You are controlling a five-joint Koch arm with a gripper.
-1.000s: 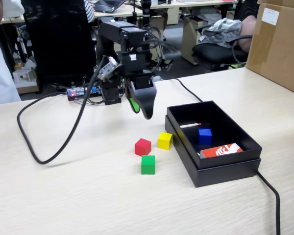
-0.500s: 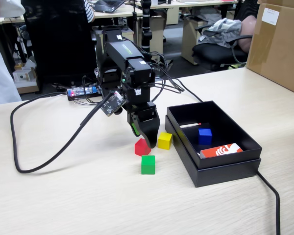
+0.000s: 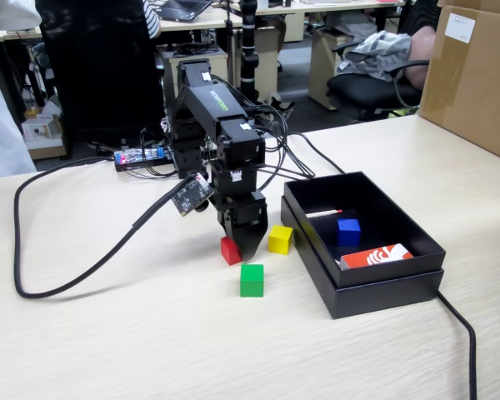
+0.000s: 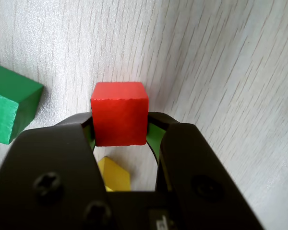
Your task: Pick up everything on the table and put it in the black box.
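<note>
**Asker:** Beige wood grain, is that what everything sits on?

**Describer:** Yes. We see a wide, pale bench (image 3: 108, 333) filling the fixed view. On its right side in that view lies the black box (image 3: 375, 292), shallow and open-topped. Inside it we can make out the blue cube (image 3: 347, 231) and an orange-and-white packet (image 3: 375, 256). A thick black cable (image 3: 33, 283) loops across the bench on the left of that view.

**Asker:** Where is the arm?

**Describer:** We see it bent steeply down near the middle of the bench, its hand (image 3: 240, 247) lowered to the surface just left of the box.

**Asker:** And the hand itself?

**Describer:** In the wrist view we see the hand (image 4: 120, 129) with a jaw on each side of the red cube (image 4: 120, 117). The green pads seem to touch two opposite faces, so we judge it is pinching the cube, which seems to sit on the bench.

**Asker:** What else is left out?

**Describer:** Two more. The yellow cube (image 3: 280, 239) rests between the hand and the box, close to the box wall. The green cube (image 3: 252, 280) sits just in front of the hand, nearer the camera.

**Asker:** Which way must the red cube travel?

**Describer:** We judge up, then rightward in the fixed view. The box lies near on that side, with the yellow cube under the path.
</note>
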